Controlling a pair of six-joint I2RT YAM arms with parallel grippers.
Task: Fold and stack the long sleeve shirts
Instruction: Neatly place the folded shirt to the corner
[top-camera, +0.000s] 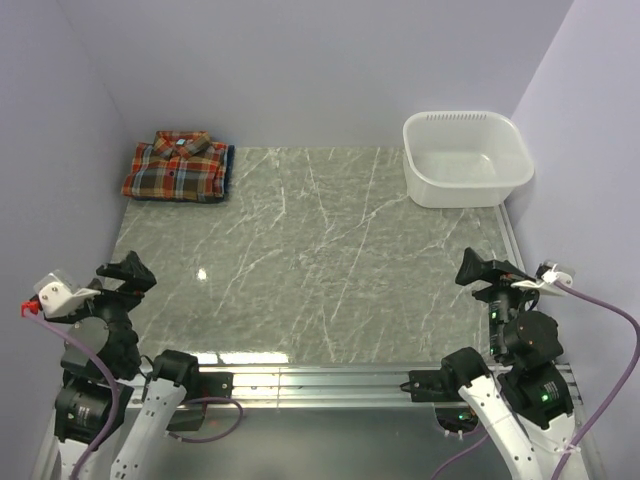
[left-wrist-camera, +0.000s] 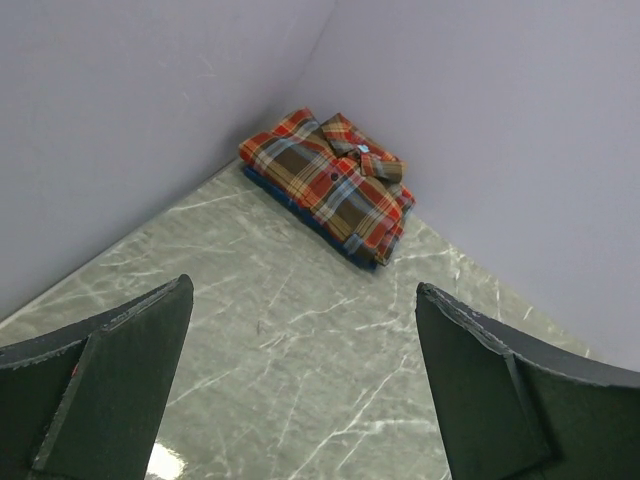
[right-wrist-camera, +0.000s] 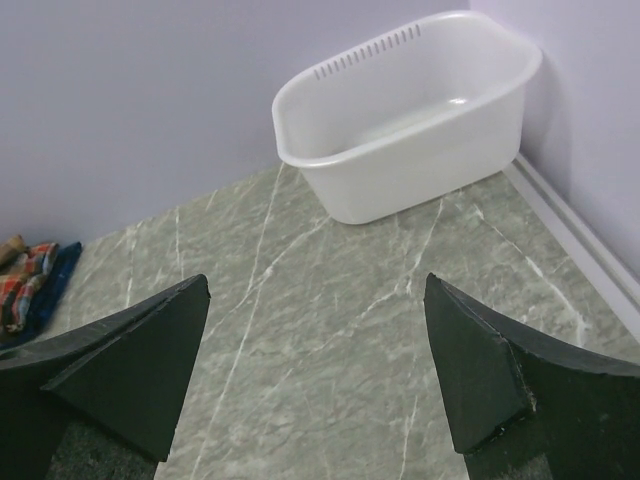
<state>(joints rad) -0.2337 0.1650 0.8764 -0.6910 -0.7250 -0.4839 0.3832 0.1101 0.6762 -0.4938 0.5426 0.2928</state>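
The red-orange plaid shirt (top-camera: 176, 167) lies folded at the table's far left corner, on top of the folded blue shirt (top-camera: 229, 170), of which only a dark edge shows. The stack also shows in the left wrist view, red shirt (left-wrist-camera: 330, 180) above blue edge (left-wrist-camera: 300, 208), and at the left edge of the right wrist view (right-wrist-camera: 25, 285). My left gripper (top-camera: 137, 270) is open and empty at the near left, far from the stack. My right gripper (top-camera: 470, 266) is open and empty at the near right.
An empty white plastic tub (top-camera: 466, 157) stands at the far right corner; it also shows in the right wrist view (right-wrist-camera: 400, 110). Lilac walls close the back and both sides. The grey marble tabletop (top-camera: 320, 260) lies between the arms and the far corners.
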